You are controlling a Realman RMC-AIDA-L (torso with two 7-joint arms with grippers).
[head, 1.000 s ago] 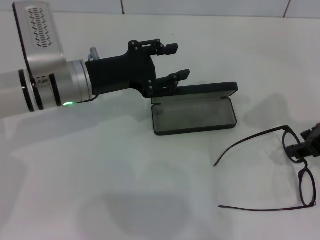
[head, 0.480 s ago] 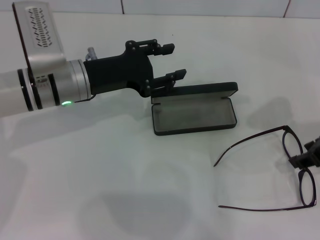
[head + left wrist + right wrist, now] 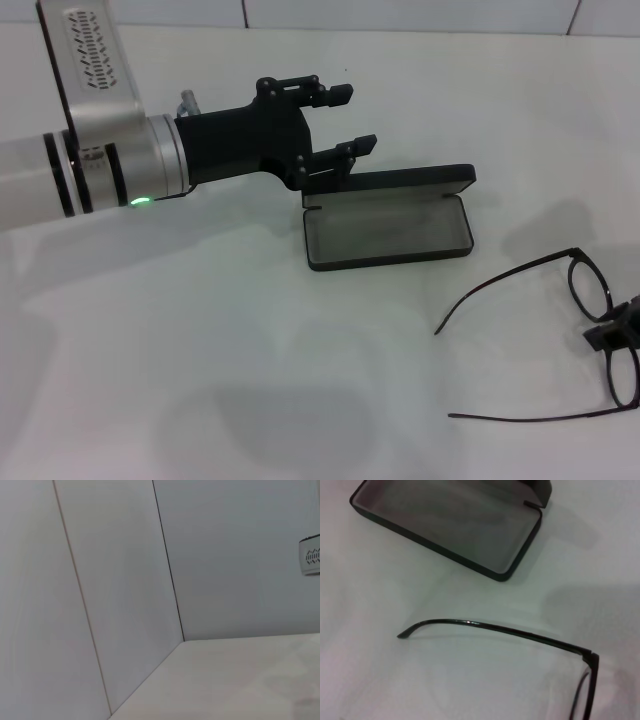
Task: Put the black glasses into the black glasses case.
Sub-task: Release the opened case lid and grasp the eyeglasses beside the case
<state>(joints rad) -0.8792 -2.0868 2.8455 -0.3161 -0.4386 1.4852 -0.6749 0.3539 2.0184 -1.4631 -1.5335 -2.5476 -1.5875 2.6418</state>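
Observation:
The black glasses case point(image 3: 388, 228) lies open mid-table, grey lining up, lid point(image 3: 410, 181) raised behind it. My left gripper point(image 3: 355, 120) is open and empty, hovering just over the case's left end beside the lid. The black glasses point(image 3: 588, 285) lie unfolded at the table's right side, temple arms pointing left. My right gripper point(image 3: 613, 336) shows only as a dark piece at the picture's right edge, part open around the glasses' bridge. The right wrist view shows the case point(image 3: 455, 525) and one temple arm of the glasses point(image 3: 510, 631). The left wrist view shows neither.
The white table point(image 3: 250, 350) carries only the case and glasses. A tiled wall point(image 3: 400, 12) runs along the back edge. The left wrist view shows the wall corner point(image 3: 170, 580).
The glasses and my right gripper have slid to the right and a little toward me, farther from the case. My left gripper has hardly moved.

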